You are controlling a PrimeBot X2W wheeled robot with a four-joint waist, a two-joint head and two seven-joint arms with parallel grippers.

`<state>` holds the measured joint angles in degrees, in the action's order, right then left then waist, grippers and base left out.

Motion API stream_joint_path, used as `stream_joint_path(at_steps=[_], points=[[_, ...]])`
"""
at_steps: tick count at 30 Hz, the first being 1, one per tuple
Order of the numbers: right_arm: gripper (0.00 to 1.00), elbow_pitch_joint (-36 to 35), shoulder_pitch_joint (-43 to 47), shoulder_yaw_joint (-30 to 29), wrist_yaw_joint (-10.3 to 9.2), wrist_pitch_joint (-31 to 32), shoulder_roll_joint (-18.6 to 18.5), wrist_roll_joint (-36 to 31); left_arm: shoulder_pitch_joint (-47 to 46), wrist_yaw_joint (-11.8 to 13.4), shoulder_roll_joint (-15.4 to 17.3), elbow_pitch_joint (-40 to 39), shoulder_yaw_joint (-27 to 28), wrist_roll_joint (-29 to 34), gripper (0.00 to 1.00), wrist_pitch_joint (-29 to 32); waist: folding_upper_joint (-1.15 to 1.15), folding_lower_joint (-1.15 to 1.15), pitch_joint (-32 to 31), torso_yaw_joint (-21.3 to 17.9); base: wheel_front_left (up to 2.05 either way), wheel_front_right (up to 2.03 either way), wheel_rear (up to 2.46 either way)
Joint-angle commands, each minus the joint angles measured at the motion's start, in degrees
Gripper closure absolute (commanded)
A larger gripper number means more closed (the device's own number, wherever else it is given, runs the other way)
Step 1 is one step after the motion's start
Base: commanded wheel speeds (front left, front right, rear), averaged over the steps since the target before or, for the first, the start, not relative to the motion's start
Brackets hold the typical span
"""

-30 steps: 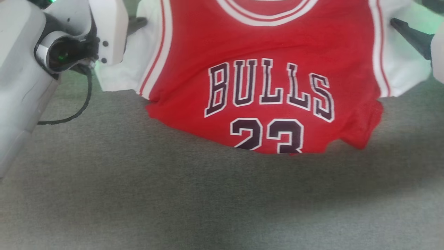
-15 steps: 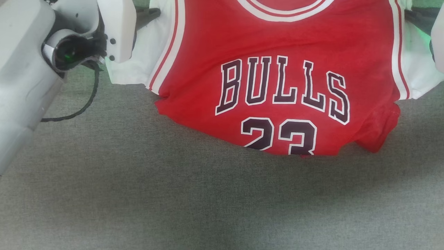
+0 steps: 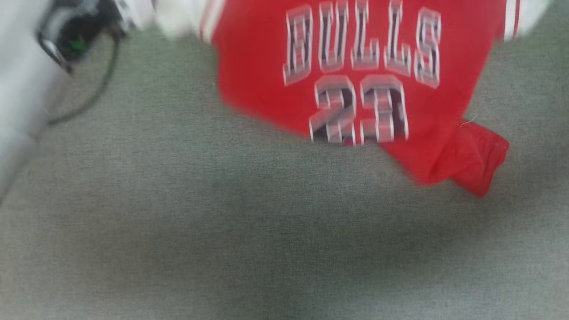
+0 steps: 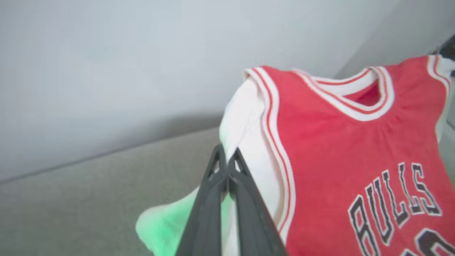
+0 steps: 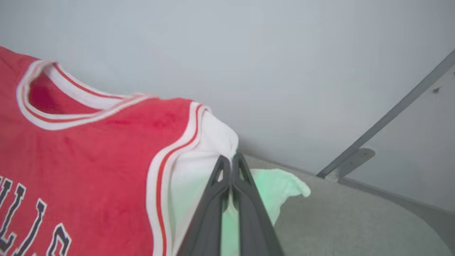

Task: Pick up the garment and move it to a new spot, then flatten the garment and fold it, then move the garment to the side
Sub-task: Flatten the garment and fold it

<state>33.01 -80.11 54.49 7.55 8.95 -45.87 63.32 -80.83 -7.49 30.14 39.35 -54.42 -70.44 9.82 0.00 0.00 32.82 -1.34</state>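
Garment (image 4: 337,149): one, hung between two claws. The left claw (image 4: 224,158) is pinched together on the white left sleeve (image 4: 245,135), and the right claw (image 5: 231,163) is pinched together on the white right sleeve (image 5: 199,167). That makes two sleeves, each pulled outward. It spreads wide above the one grey surface (image 3: 222,231), collar up and hem down. Its long axis runs collar to hem, and the print faces the robot. The right hem corner (image 3: 480,160) droops lowest.

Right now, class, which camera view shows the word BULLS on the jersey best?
The left wrist view: BULLS is whole and sharp there. The head view has it whole but motion-blurred; the right wrist view cuts it off at its edge.
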Motion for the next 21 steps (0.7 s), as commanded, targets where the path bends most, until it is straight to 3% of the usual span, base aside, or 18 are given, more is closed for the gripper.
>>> stream_joint_path(at_steps=[1, 7, 10, 14, 21], points=[[1.0, 2.7, -2.9, -1.8, -0.12, -3.0, 1.1, -0.2, -2.6, 0.1, -1.0, 2.3, 1.8, 0.2, 1.0, -3.5, 0.0, 0.0, -0.5, 0.3, 0.0, 0.0, 0.0], [1.0, 15.0, -14.3, -8.9, -0.13, -12.0, 6.9, -1.7, -13.8, 1.4, -4.2, 11.4, 8.7, 1.0, 1.0, -18.5, 0.0, 0.0, -1.5, 0.9, 0.0, 0.0, 0.0], [1.0, 20.7, -20.2, -11.5, -0.14, -16.5, 9.6, -3.3, -19.3, 2.0, -5.9, 14.6, 12.1, 0.5, 1.0, -23.2, 0.0, 0.0, -2.3, 1.2, 0.0, 0.0, 0.0], [1.0, 24.9, -23.4, -11.5, -0.13, -17.2, 13.2, -4.5, -21.9, 1.1, -7.9, 17.2, 13.5, 0.9, 1.0, -24.6, 0.0, 0.0, -3.8, 1.4, 0.0, 0.0, 0.0], [1.0, 21.9, -16.6, -6.5, -0.13, -14.1, 12.8, -4.4, -14.3, 0.1, -8.0, 17.2, 11.7, -0.1, 1.0, -24.7, 0.0, 0.0, -5.8, 1.7, 0.0, 0.0, 0.0]])
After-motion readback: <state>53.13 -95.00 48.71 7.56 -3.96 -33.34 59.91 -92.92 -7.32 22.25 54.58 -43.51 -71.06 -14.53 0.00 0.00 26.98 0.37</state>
